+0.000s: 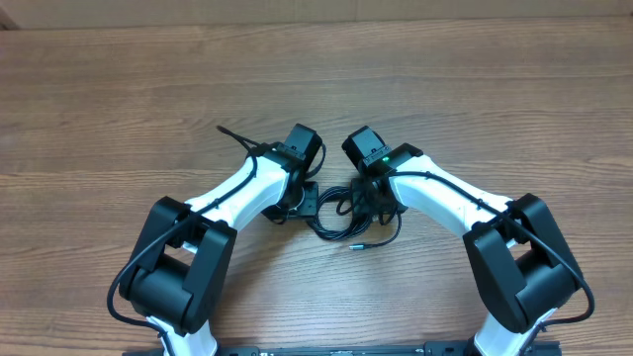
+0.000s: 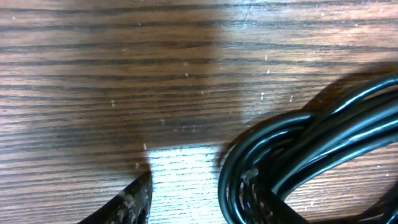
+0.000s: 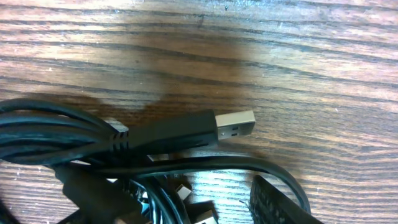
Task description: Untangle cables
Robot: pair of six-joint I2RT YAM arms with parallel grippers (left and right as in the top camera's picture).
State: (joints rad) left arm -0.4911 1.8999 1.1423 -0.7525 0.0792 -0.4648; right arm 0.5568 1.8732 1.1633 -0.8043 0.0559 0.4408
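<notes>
While both arms (image 1: 247, 188) reach low over the cables (image 1: 341, 225) | your left gripper (image 2: 193, 199): jaws part-open, cable loop's edge between | your right gripper (image 1: 368, 193): opening unclear, cables hide one finger.

Brown wood-grain table (image 1: 109, 109), pale specks

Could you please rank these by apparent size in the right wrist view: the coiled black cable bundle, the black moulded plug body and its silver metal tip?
Largest: coiled black cable bundle, although the frame edge cuts it off.
Middle: black moulded plug body.
Smallest: silver metal tip, clearly.
</notes>
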